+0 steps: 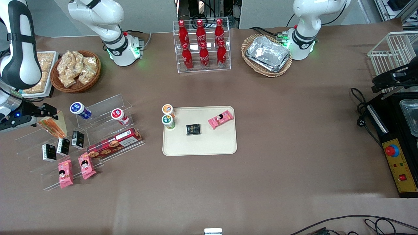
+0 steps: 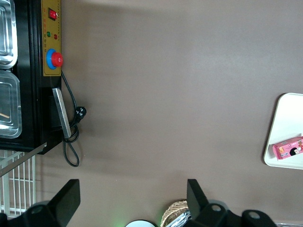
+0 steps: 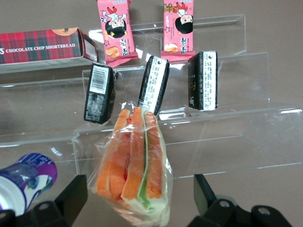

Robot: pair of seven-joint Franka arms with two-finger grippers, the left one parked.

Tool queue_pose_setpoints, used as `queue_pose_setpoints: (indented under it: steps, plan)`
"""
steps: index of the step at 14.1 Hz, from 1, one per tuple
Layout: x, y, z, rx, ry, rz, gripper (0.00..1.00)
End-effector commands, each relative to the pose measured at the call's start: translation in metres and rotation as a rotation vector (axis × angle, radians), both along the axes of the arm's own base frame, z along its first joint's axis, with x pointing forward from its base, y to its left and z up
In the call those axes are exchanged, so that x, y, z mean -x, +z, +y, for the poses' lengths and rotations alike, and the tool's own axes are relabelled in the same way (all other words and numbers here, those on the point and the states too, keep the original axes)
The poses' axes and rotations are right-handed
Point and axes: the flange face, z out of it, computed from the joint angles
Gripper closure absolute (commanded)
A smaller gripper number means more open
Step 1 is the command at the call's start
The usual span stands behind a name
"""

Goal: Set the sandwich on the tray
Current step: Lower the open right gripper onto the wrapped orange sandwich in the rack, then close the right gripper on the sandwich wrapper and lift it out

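The sandwich is a clear-wrapped wedge with orange and green layers. It stands on an upper step of the clear acrylic stand at the working arm's end of the table. My right gripper is open and straddles it. In the right wrist view the sandwich sits between the two black fingers, with a gap on each side. The cream tray lies at mid-table and holds two yogurt cups, a black packet and a pink snack packet. Its edge shows in the left wrist view.
Black packets, pink snack packets, a red shortbread box and two small cups share the stand. A snack basket, a cola rack and a foil-tray basket stand farther from the front camera.
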Motion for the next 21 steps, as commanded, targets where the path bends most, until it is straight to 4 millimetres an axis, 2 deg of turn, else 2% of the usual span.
queue_pose_setpoints:
  steps: [1, 4, 7, 9, 12, 13, 14, 17, 19, 21]
  plan:
    - [0.008, -0.003, -0.009, 0.019, 0.002, -0.021, 0.06]
    - [0.007, -0.006, -0.008, 0.012, -0.005, -0.019, 0.38]
    - [0.006, -0.01, -0.008, 0.008, -0.012, -0.014, 0.5]
    - [0.006, -0.009, -0.008, 0.006, -0.019, -0.015, 0.62]
    - [0.006, 0.001, -0.009, 0.003, -0.025, -0.024, 0.88]
    - [0.008, 0.013, -0.007, 0.0, -0.034, -0.03, 0.94]
    - [0.008, 0.029, -0.006, -0.003, -0.052, -0.034, 0.95]
    - [-0.003, 0.088, -0.007, -0.011, -0.054, 0.014, 1.0]
    - [-0.002, 0.139, -0.008, -0.025, -0.117, 0.051, 1.0]
    - [-0.005, 0.168, -0.001, -0.03, -0.184, 0.071, 1.0]
